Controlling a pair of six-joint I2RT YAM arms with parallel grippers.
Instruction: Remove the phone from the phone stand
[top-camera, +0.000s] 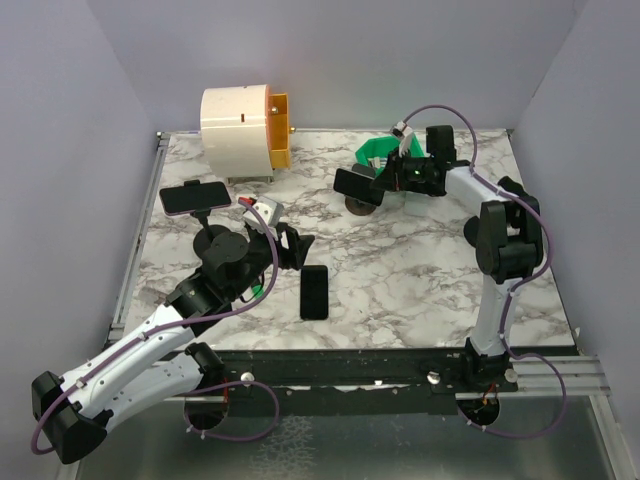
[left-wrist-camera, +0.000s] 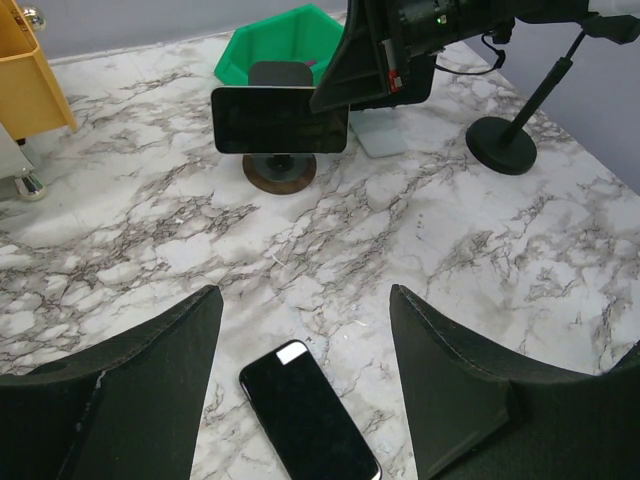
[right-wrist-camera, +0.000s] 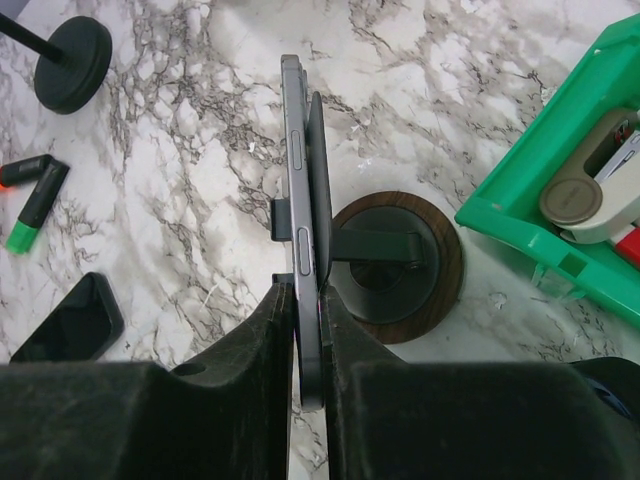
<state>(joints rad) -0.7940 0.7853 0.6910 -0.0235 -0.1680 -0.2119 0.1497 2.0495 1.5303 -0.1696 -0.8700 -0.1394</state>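
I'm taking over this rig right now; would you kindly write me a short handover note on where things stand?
Right pincer: shut on the edge of the phone, which sits on the phone stand beside the green bin.
Left pincer: open and empty, hovering over a second phone lying flat on the table.
Done: grasp made.
Left: pull the phone off the phone stand and set it down.

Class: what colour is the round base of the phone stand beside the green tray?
Wood-brown rim, black centre; the base shows best in right wrist view.
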